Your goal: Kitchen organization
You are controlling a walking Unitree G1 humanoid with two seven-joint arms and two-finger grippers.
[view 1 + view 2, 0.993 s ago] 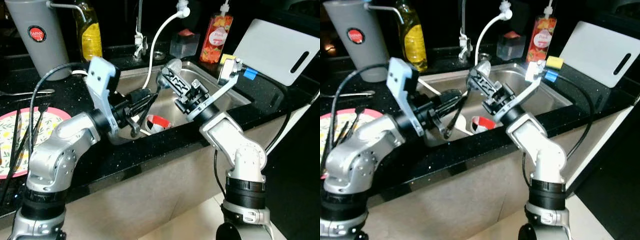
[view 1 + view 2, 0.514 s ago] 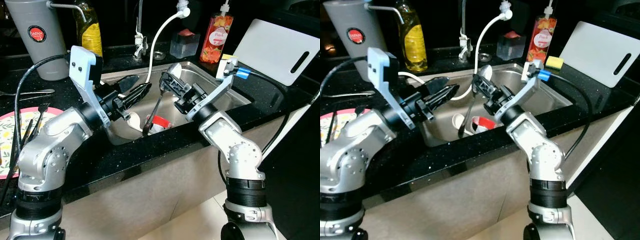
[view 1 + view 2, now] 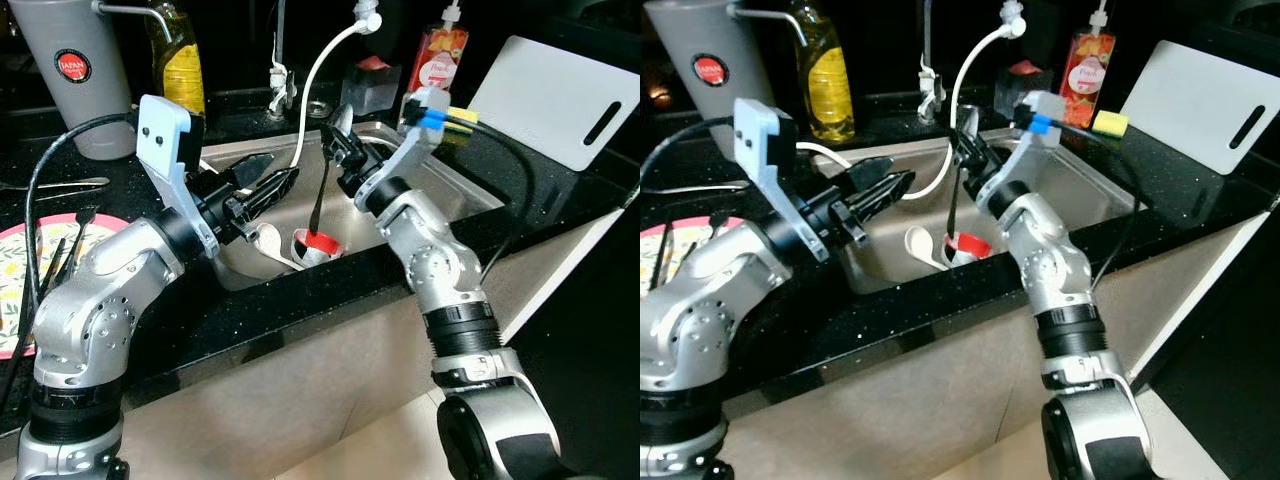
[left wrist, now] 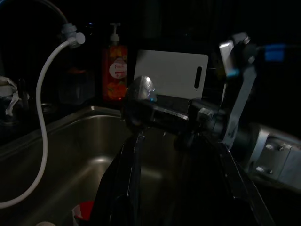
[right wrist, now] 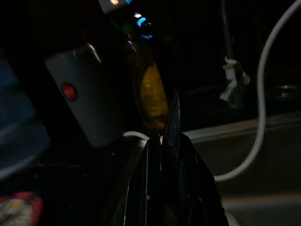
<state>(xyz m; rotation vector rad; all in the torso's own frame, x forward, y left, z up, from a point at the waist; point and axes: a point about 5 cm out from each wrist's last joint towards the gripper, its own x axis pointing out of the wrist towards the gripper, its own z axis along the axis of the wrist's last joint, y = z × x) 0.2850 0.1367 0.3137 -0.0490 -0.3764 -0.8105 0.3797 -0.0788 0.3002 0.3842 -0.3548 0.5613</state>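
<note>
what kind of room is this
A home kitchen, most likely: a steel sink set in a black counter, a faucet hose, and a white cutting board beside soap bottles.

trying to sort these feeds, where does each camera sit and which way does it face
Left eye view: on the head, looking forward and down at the sink; both silver arms show, right hand holding a dark utensil over a red cup.
Right eye view: same head, same scene; left hand at the sink's near left.
Left wrist view: along the left hand's fingers, facing the right arm, soap bottle and cutting board.
Right wrist view: along the right hand's fingers, facing the grey jug.
Shared: the white hose.
</note>
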